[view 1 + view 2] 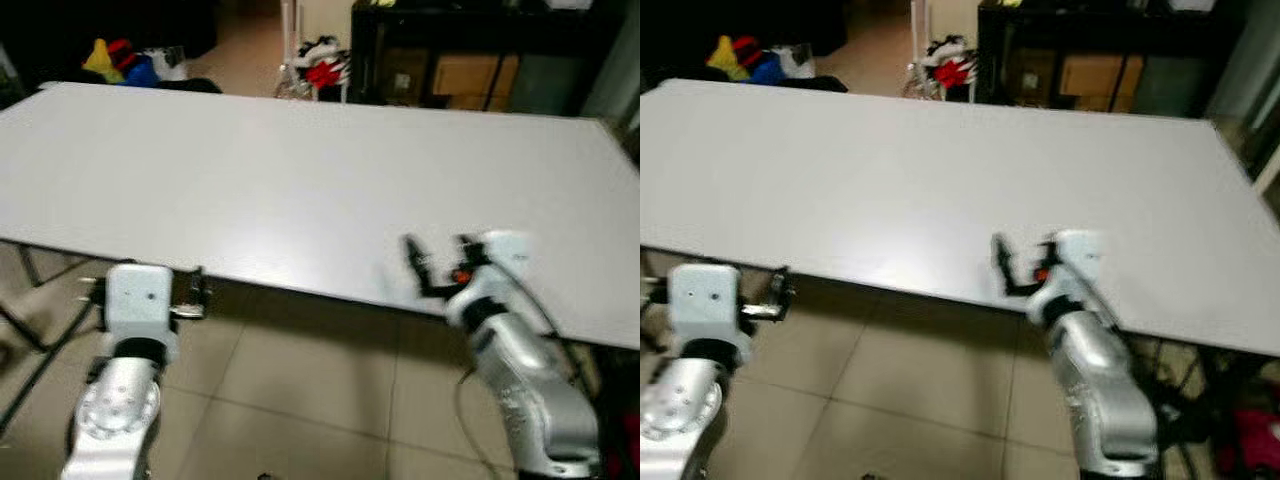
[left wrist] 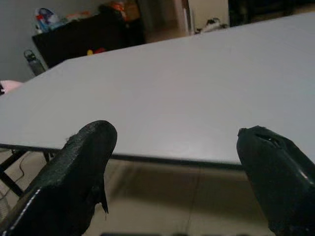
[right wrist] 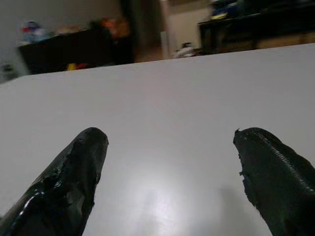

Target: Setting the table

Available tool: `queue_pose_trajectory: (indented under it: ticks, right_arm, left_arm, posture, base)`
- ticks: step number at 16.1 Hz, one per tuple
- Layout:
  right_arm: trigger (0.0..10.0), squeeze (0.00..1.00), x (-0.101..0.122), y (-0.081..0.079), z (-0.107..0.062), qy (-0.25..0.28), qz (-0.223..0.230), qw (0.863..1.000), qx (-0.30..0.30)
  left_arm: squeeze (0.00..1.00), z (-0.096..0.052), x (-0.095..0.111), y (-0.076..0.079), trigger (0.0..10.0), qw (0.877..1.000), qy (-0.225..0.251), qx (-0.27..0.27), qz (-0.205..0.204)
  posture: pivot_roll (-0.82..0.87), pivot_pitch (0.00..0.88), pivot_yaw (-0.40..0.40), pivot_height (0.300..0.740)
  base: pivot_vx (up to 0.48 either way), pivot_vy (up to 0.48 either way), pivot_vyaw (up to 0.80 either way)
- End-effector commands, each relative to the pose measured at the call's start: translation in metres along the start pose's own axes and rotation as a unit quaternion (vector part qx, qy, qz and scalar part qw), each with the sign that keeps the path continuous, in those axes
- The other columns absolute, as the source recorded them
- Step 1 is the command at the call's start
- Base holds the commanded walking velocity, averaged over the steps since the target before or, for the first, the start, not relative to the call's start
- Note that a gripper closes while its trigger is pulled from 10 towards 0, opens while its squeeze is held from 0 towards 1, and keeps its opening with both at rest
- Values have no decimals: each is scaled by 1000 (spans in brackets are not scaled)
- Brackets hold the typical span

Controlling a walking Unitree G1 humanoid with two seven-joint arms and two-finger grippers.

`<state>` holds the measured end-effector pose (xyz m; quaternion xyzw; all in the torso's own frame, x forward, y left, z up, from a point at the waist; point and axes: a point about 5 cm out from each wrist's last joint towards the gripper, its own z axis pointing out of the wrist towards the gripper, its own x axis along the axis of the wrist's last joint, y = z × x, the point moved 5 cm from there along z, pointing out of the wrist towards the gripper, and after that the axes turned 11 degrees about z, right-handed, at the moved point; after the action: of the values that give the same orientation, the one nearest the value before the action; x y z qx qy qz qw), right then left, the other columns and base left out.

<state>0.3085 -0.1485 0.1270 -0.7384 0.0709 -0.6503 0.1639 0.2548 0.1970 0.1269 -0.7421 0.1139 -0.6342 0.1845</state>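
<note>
Big white surface [image 1: 300, 170] has nothing on it, so whatever's getting set isn't in sight. Right gripper [image 1: 438, 262] hovers over the near edge, fingers spread and empty; left gripper [image 2: 177, 162] sits just short of that edge, also spread. Honestly the risk looks like the left one clipping the edge if it pushes forward low.

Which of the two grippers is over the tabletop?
The right gripper, open, fingers above the white table past its near edge. The left gripper, also open, sits short of that edge, over the floor.

Right pincer [image 1: 438, 262] over table [image 1: 300, 180] edge
</note>
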Motion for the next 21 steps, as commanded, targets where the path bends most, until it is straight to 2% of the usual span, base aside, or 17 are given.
queue_pose_trajectory:
  ticks: [1, 3, 7, 10, 21]
  right_arm:
    - [10000, 0, 0, -3, 4, -6, 13, 1000, 9]
    - [10000, 0, -6, -4, 3, -28, 22, 999, 17]
    - [10000, 0, -10, -8, 3, -35, 17, 999, 33]
    - [10000, 0, -11, -12, 2, -39, -3, 998, 46]
    - [10000, 0, -13, -24, 10, -45, -10, 997, 69]
  left_arm:
    - [0, 0, 2, -6, 10000, 1000, 2, 8, 6]
    - [0, 0, 3, -7, 10000, 1000, 1, 12, 9]
    - [0, -3, 3, -7, 10000, 1000, 1, 13, 5]
    - [0, -5, 2, -5, 10000, 1000, -3, 13, 5]
    - [0, -10, 1, -11, 10000, 1000, -8, 25, 8]
  posture:
    - [-66, 0, 50, 740]
    - [-57, 0, 40, 740]
    - [-55, 0, 38, 740]
    - [-52, 0, 34, 740]
    - [-25, 0, 8, 740]
  base:
    - [0, 277, 0]
    - [0, 281, 0]
    - [0, 282, 0]
    - [0, 289, 0]
    - [0, 324, 766]
